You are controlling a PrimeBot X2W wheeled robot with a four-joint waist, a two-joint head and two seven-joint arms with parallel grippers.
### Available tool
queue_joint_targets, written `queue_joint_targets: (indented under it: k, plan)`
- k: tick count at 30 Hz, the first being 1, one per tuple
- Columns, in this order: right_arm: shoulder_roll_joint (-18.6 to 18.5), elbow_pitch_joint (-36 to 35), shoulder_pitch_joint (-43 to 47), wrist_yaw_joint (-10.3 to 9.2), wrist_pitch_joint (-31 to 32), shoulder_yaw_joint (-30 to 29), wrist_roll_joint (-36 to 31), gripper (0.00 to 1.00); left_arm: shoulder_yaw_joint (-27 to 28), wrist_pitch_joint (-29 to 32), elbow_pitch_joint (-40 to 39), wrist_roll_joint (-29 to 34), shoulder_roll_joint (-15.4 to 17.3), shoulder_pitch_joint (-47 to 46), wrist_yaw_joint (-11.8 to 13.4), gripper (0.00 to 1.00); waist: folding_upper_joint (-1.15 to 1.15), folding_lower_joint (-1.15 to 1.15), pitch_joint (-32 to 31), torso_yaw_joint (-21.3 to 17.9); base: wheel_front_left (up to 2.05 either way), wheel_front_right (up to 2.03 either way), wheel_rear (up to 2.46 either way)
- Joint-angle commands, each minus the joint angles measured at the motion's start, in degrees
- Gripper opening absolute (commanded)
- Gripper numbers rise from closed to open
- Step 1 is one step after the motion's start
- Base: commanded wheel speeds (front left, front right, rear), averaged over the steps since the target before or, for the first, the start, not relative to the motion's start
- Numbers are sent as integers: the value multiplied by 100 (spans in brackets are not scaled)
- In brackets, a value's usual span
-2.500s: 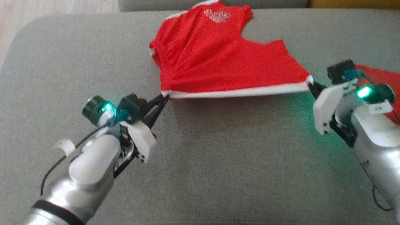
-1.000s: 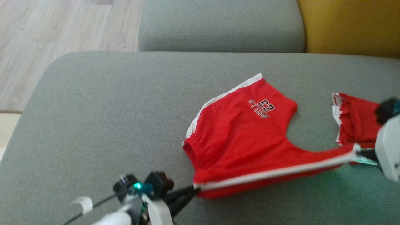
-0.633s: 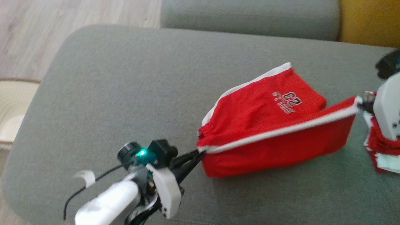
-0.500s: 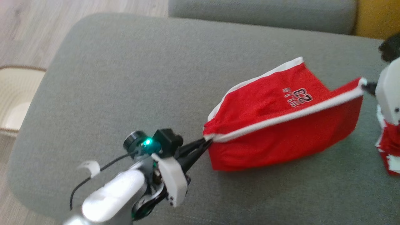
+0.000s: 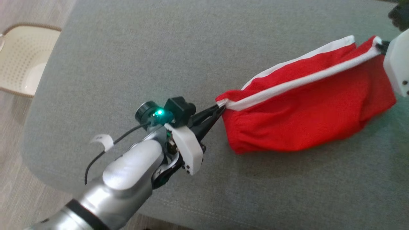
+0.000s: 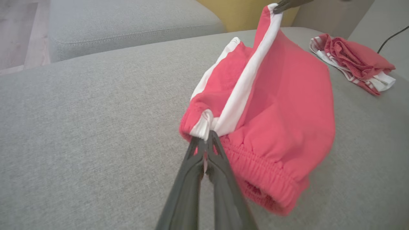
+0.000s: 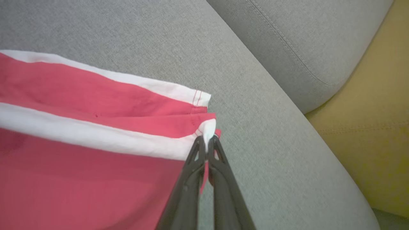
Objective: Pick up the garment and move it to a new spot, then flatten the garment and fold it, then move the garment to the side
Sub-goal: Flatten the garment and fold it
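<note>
A grey sofa cushion (image 5: 127, 48) is spreading under everything. The left gripper (image 5: 220, 109), reaching in from 7 o'clock in the head view, is pinching the garment (image 5: 306, 118) at the waistband end of its white side stripe (image 5: 303, 80), fingers shut tight on the cloth. The right gripper (image 5: 379, 48), at 2 o'clock, is clamping the hem end of the same stripe. Holding both ends, the 2 are probably stretching that seam taut so the garment is hanging doubled, ready for laying down folded. It is sagging onto the cushion at 3 o'clock: red shorts, soft, elastic waist gathered. A second red bundle (image 6: 351, 60) is lying crumpled beyond.
</note>
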Motion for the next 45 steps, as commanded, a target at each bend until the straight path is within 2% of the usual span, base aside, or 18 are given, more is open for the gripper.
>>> queue_joint_targets:
  k: [1,11,12,13,14,15,16,23,28,33,34,41,45]
  plan:
    - [1,4,-142,-5,-132,14,-17,0,186,-107,-18,-81,39,-325,-25,0,0,-1,128,89,0,0,0]
    - [288,984,-707,-5,-732,438,132,0,-95,-414,625,-211,-240,-754,-68,0,0,-1,402,153,0,0,0]
    - [318,1079,-763,-5,-809,449,117,67,-120,-436,667,-229,-255,-786,-69,0,0,-1,426,150,0,0,0]
    - [355,1199,-807,-5,-856,454,103,100,-153,-447,713,-258,-270,-810,-69,13,0,-1,446,146,0,0,0]
    - [398,1273,-843,-5,-912,489,87,100,-205,-442,765,-295,-280,-826,-70,42,0,-1,458,141,0,0,0]
    - [436,1371,-883,-5,-997,472,85,100,-268,-416,814,-346,-284,-838,-70,93,0,-1,466,130,0,0,0]
    - [479,1484,-917,-5,-1081,446,72,100,-328,-395,854,-399,-282,-856,-71,100,0,-1,472,118,0,0,0]
    - [796,2305,-964,-5,-1702,236,-122,100,-482,-503,1173,-508,-210,-985,-71,100,0,-1,336,-44,0,0,0]
    - [1057,2788,-814,-5,-2444,-82,-190,100,-314,-601,1313,-562,-118,-952,-44,100,0,-1,55,-253,0,0,0]
    - [1417,3119,-546,-5,-3430,-546,-173,100,-15,-648,1256,-641,37,-800,120,100,0,-1,-327,-523,0,0,0]
    - [1417,3119,-546,-5,-3430,-546,-173,100,-15,-648,1256,-641,37,-800,120,100,0,-1,-327,-523,0,0,0]
    - [1826,3147,-82,-5,-4662,-1173,-75,100,795,-662,649,-721,351,-424,573,100,0,-1,-838,-928,0,0,0]
    - [1987,3010,263,-5,-5149,-1528,-65,100,1373,-663,99,-676,489,-28,860,100,0,-1,-1092,-1135,0,0,0]
